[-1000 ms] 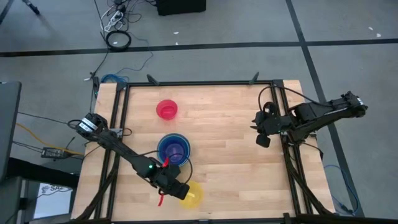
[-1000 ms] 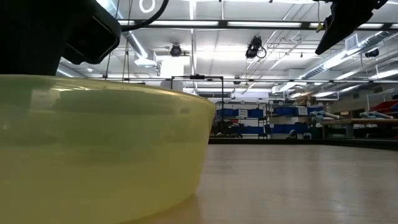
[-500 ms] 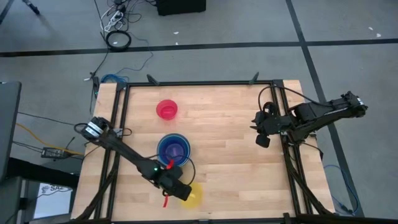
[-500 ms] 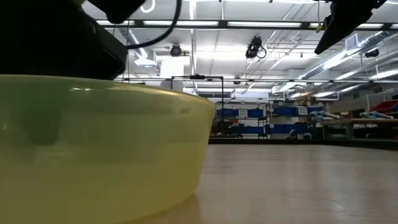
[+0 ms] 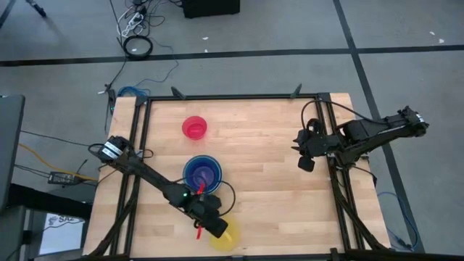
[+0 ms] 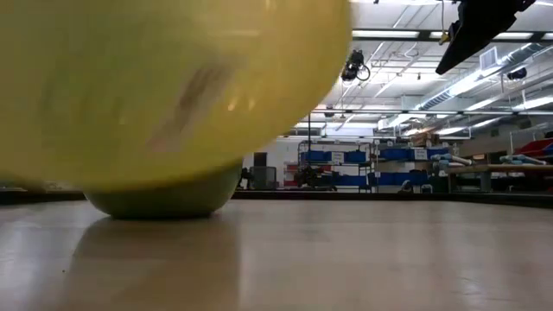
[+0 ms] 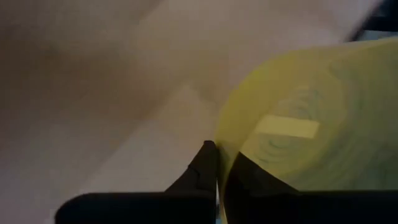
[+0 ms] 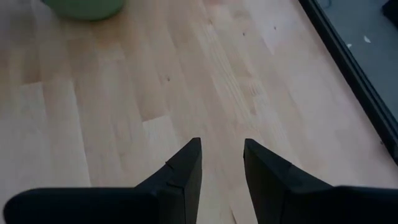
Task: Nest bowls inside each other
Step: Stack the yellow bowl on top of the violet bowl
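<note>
The yellow bowl (image 5: pixel 226 235) is near the table's front edge, and my left gripper (image 5: pixel 208 220) is shut on its rim. In the low view the yellow bowl (image 6: pixel 155 78) is blurred and fills the upper left. A blue bowl (image 5: pixel 201 174) with a purple bowl (image 5: pixel 204 176) inside it stands just beyond, at mid-table. The pink-red bowl (image 5: pixel 194 127) stands alone at the far left. My right gripper (image 5: pixel 306 161) hangs open above the table's right side with nothing between its fingers (image 8: pixel 186 162). My left gripper (image 7: pixel 219 155) pinches the yellow bowl's rim (image 7: pixel 221 134), one finger (image 7: pixel 249 177) inside the bowl and the other finger (image 7: pixel 200 171) outside. The fingers slant down onto the rim's far-left side. The bowl looks tipped, but I cannot tell whether it is clear of the table.
A dull green rounded shape (image 6: pixel 164 197) sits on the table under the yellow blur in the low view. A pale green rounded edge (image 8: pixel 84 7) shows in the right wrist view. Bare wood lies across the table's middle and right (image 5: pixel 275 196). Black frame rails (image 5: pixel 333 181) run along the sides.
My left gripper has gone down and toward the table's near edge, over the yellow bowl's rim, and has shut on it. The bowl has slid slightly toward the near edge. In the low view it stood flat before and now looks raised and tipped.
</note>
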Motion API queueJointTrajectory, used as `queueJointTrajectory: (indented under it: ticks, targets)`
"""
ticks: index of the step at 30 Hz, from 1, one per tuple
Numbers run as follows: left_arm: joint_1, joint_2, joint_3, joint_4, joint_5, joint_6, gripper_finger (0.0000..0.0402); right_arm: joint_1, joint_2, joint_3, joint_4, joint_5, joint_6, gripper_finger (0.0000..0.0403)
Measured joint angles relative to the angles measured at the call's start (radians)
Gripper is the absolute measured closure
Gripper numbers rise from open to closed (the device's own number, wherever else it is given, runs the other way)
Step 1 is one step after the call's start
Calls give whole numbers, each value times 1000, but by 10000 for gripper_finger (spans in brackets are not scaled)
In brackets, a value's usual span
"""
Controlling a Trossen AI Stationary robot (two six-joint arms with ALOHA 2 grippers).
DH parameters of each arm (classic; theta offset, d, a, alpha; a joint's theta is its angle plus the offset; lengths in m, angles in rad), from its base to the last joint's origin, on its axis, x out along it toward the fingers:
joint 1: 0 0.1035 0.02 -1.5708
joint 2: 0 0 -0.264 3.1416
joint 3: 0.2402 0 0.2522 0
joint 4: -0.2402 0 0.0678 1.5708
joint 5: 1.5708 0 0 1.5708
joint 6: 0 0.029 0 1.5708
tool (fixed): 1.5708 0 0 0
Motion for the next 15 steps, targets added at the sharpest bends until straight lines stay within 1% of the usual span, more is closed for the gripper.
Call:
queueJointTrajectory:
  ticks: [4,7,10,15]
  targets:
    - [11,-45,33,-3,6,33,395,0,0,0,6,8,-5,296]
    - [31,-102,69,-72,-6,78,396,-2,0,0,16,9,-14,297]
    - [59,-168,103,-238,-65,140,395,-3,0,0,43,11,-29,297]
    - [113,-283,168,-568,-215,213,394,-3,0,0,95,11,-67,296]
